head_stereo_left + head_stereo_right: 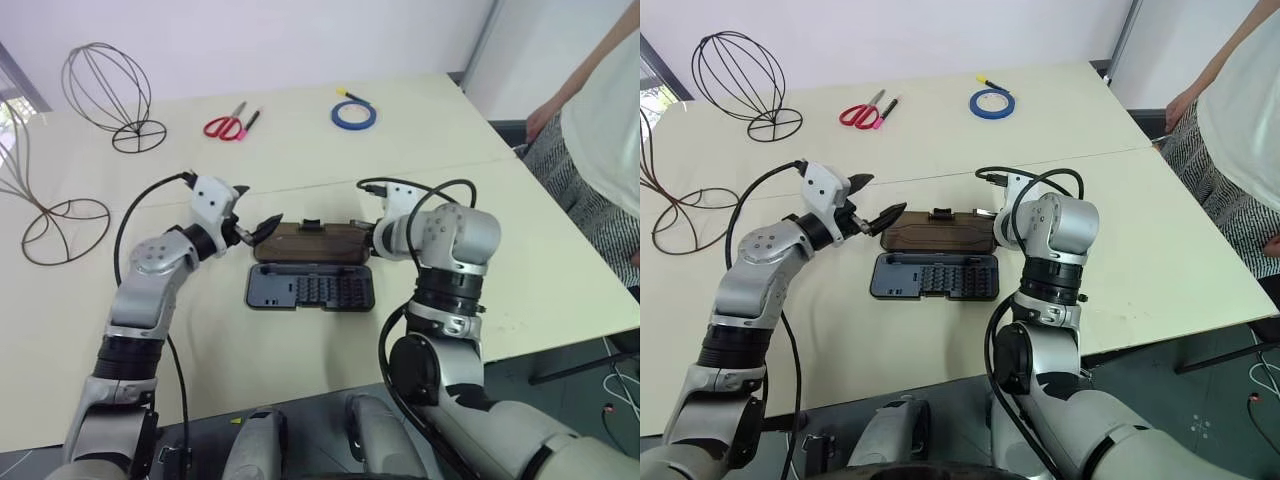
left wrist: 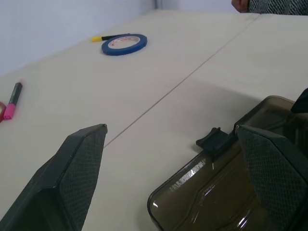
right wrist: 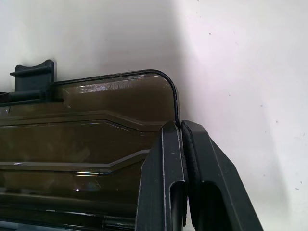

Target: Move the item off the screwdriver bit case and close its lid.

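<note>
The screwdriver bit case (image 1: 311,288) lies open at the centre of the cream table (image 1: 560,260), its tray of bits nearest the robot and the smoky brown lid (image 1: 312,243) folded flat at the tray's 12 o'clock side, latch tab pointing away. Nothing rests on the case now: the tall wire frame (image 1: 40,205) stands well apart at about 9 o'clock, by the table's left edge, so the first half of the job looks done and only the closing remains. A rounder wire cage stand (image 1: 108,92) sits toward 11 o'clock, with red scissors (image 1: 226,124) and a blue tape roll (image 1: 354,114) near the far edge (none of them in the way).

The two arms bracket the lid, probably so that one can tip it over its hinge. The left gripper (image 2: 173,173) hangs at the lid's 9 o'clock end with its fingers spread wide, holding nothing. The right gripper (image 3: 181,144) has its fingers pressed together, tips at the lid's 3 o'clock corner, apparently touching its edge, well placed to lift it
</note>
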Robot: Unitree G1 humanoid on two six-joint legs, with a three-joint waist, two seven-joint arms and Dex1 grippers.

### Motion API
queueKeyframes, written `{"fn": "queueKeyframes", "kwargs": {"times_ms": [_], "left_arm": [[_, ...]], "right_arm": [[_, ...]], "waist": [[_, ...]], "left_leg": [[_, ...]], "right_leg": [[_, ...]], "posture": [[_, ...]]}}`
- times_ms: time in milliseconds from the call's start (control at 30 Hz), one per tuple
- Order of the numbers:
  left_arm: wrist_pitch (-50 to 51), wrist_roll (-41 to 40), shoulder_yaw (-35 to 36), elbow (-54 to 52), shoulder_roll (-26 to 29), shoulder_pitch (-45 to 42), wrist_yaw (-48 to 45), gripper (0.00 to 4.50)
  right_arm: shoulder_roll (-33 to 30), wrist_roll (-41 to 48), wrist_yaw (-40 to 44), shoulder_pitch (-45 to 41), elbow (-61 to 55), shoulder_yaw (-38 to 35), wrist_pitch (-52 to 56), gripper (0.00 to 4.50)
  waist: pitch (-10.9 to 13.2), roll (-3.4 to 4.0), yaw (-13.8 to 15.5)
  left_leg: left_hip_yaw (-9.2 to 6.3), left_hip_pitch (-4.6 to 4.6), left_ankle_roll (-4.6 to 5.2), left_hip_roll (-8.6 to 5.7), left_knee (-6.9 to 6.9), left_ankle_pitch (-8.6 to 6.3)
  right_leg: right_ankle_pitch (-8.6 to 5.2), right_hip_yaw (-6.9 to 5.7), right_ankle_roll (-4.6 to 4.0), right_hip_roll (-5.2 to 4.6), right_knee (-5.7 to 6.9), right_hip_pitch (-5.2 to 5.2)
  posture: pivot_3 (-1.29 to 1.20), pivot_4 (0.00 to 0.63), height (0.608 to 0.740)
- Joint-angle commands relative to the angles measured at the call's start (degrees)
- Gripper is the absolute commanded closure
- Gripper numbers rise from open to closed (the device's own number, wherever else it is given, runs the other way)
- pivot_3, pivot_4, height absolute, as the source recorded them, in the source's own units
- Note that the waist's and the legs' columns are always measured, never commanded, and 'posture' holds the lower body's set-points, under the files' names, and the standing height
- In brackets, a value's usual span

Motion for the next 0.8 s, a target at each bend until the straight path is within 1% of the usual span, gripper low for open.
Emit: {"fn": "queueKeyframes", "kwargs": {"times_ms": [33, 167, 300, 800], "left_arm": [[-0.4, 0.1, 0.7, -2.1, 0.1, 0.0, 0.5, 0.00], [-0.6, 0.0, 0.8, -2.0, 0.0, -0.1, 0.5, 0.00], [-0.6, 0.1, 0.7, -2.0, -0.1, -0.2, 0.7, 0.00], [-0.9, 0.2, 0.4, -1.8, -0.2, -0.5, 0.9, 0.00]], "right_arm": [[-0.7, 2.8, 2.5, 0.1, -3.0, 3.9, 0.4, 4.47], [-0.7, 5.2, 4.5, 0.6, -4.3, 8.0, 0.4, 4.47], [-0.7, 6.7, 4.9, 1.1, -5.0, 9.8, 0.4, 4.47], [-3.1, 8.0, 2.8, 3.3, -4.8, 9.5, 0.4, 4.47]], "waist": [[0.0, 0.00, -0.1], [0.0, 0.00, -0.3], [0.0, 0.00, -0.2], [0.0, 0.00, -0.1]], "left_leg": [[0.00, 0.00, 0.00, 0.00, 0.00, 0.00], [0.00, 0.00, 0.00, -0.01, -0.02, 0.00], [-0.03, 0.00, 0.00, 0.01, -0.02, 0.00], [-0.02, 0.00, 0.00, 0.01, -0.02, 0.00]], "right_leg": [[0.00, 0.00, 0.00, 0.00, 0.00, 0.00], [0.00, -0.01, 0.00, 0.03, -0.02, 0.00], [0.00, -0.02, -0.01, 0.08, -0.02, -0.01], [0.00, -0.03, 0.00, 0.03, -0.03, 0.01]], "posture": [[0.00, 0.150, 0.740], [0.00, 0.150, 0.740], [0.00, 0.150, 0.740], [0.00, 0.150, 0.740]]}}
